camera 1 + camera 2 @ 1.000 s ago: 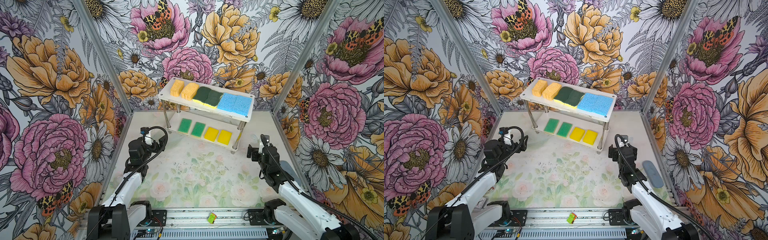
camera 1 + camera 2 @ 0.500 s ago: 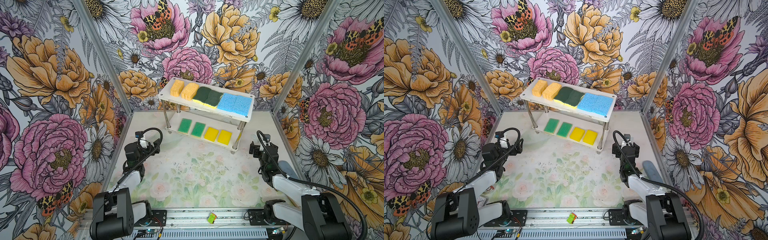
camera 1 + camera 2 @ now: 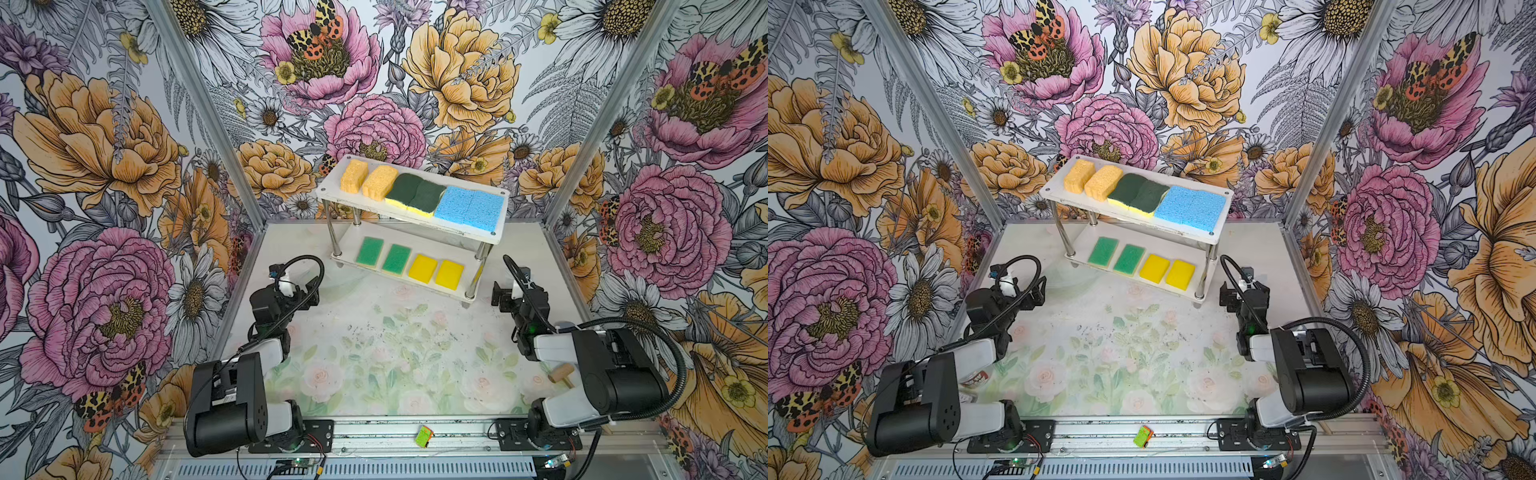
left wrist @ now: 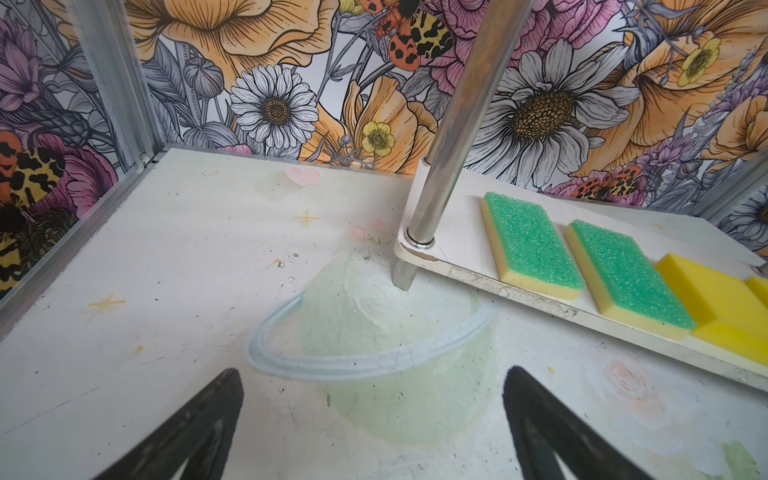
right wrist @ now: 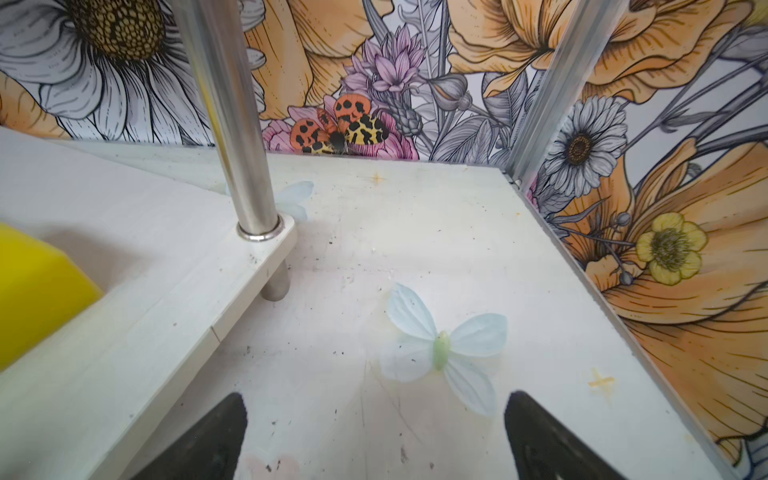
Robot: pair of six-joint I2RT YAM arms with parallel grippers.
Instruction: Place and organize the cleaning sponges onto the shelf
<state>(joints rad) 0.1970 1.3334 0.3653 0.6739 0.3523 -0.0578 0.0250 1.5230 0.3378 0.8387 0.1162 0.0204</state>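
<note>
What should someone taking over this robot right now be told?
Left gripper: open, empty, low by the front left post of the shelf.
Right gripper: open, empty, low by the front right post.
Sponges: up top, orange pair, dark green pair, blue pair; below, green pair, yellow pair.
Done: all ten shelved, paired by colour.
Left: probably nothing; no sponge shows on the table. A mallet lies at its right side, not part of the job.
</note>
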